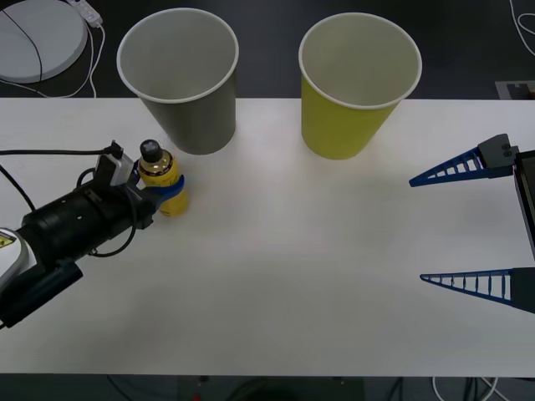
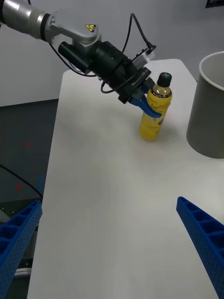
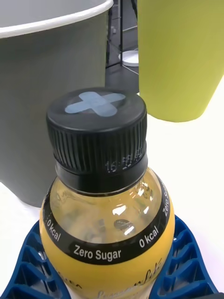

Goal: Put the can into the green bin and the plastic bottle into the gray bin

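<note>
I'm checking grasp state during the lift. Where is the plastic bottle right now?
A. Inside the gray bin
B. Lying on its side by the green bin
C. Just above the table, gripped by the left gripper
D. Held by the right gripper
C: the plastic bottle is held upright just above the table, with the left gripper wrapped around its body.

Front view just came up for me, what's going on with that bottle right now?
The left gripper has its blue jaws closed around the small yellow plastic bottle with the black cap, which is held upright just above the white table just in front of the large gray paper-cup-shaped bin. The yellow-green bin stands beside it. The right gripper waits open at the table's right side.
</note>
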`<state>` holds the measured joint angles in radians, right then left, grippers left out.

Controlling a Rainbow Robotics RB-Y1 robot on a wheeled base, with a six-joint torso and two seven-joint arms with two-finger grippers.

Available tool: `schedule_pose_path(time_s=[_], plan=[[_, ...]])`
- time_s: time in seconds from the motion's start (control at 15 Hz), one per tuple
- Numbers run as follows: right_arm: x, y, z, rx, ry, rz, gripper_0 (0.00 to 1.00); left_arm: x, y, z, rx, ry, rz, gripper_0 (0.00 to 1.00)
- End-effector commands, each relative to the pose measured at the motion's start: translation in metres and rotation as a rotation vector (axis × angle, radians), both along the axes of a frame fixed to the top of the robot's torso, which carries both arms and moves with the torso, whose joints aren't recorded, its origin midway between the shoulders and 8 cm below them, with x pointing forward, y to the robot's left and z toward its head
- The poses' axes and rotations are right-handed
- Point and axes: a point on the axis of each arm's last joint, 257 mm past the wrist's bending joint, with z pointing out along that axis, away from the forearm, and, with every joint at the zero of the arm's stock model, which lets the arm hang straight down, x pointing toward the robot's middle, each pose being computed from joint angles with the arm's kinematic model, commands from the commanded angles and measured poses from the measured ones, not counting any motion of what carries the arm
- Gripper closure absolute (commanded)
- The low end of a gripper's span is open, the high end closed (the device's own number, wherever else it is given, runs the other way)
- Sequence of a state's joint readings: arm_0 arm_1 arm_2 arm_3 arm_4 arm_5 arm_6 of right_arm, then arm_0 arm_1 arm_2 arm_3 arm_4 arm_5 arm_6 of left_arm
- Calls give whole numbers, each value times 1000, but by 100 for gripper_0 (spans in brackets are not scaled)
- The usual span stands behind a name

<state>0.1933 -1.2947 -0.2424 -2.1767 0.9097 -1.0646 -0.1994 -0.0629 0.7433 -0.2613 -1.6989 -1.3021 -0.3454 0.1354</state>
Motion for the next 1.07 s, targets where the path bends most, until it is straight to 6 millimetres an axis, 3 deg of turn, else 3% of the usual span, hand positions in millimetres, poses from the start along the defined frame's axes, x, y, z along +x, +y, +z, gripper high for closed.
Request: schedule_pose_path(time_s=[0.07, 1.07], plan=[[0, 0, 0, 0, 0, 0, 0, -5, 4, 5, -6, 2, -1, 100], [0, 0, 0, 0, 0, 0, 0, -21, 19, 40, -67, 59, -1, 100]])
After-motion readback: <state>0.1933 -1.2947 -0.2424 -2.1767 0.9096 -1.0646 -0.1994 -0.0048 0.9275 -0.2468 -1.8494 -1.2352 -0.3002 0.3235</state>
